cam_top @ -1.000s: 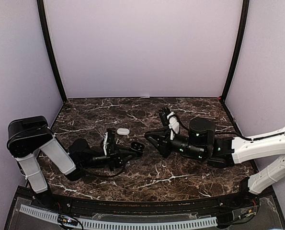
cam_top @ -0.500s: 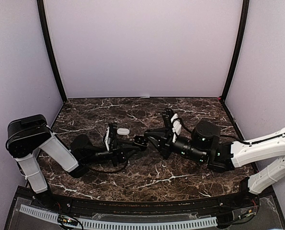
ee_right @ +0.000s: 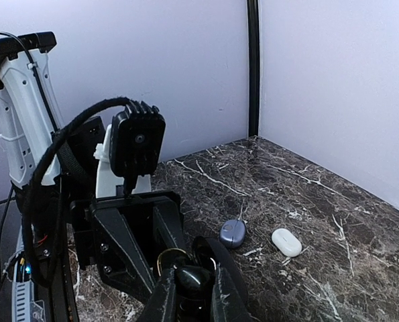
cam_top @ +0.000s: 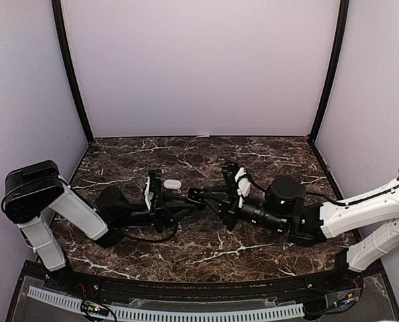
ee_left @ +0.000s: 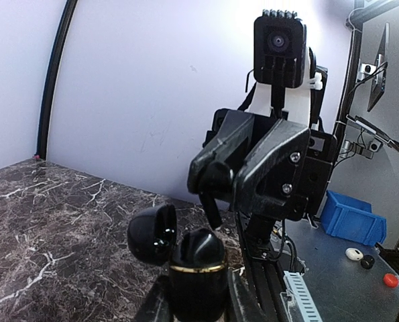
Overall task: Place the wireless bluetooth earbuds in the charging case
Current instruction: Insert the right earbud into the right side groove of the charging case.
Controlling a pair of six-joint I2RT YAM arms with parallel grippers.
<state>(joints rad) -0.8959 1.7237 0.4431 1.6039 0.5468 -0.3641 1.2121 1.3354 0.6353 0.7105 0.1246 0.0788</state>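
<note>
Earbud (ee_right: 194, 276), dark and bean-small, sits pinched between the nearly closed fingers of your right hand (ee_right: 191, 298). It is raised off the table (ee_right: 306, 201), nose to nose with the black charging case (ee_left: 198, 265). That case stands upright in your left hand (ee_left: 199, 298), whose fingers clamp narrowly on its lower body, with the lid (ee_left: 152, 235) swung open to one side.

The step in hand looks like the insertion itself, done in mid-air between the two arms. To do it well, hold the left hand steady and let only the right one travel. Line the bud up over the open body rather than the lid, and come in slowly. Whether the bud is turned the right way for its socket cannot be told from these views, so expect to nudge it. Ease the grip only once it seats.

A white case (ee_right: 286, 242) and a grey-blue case (ee_right: 233, 233) lie near each other on the table, well apart from the work.
</note>
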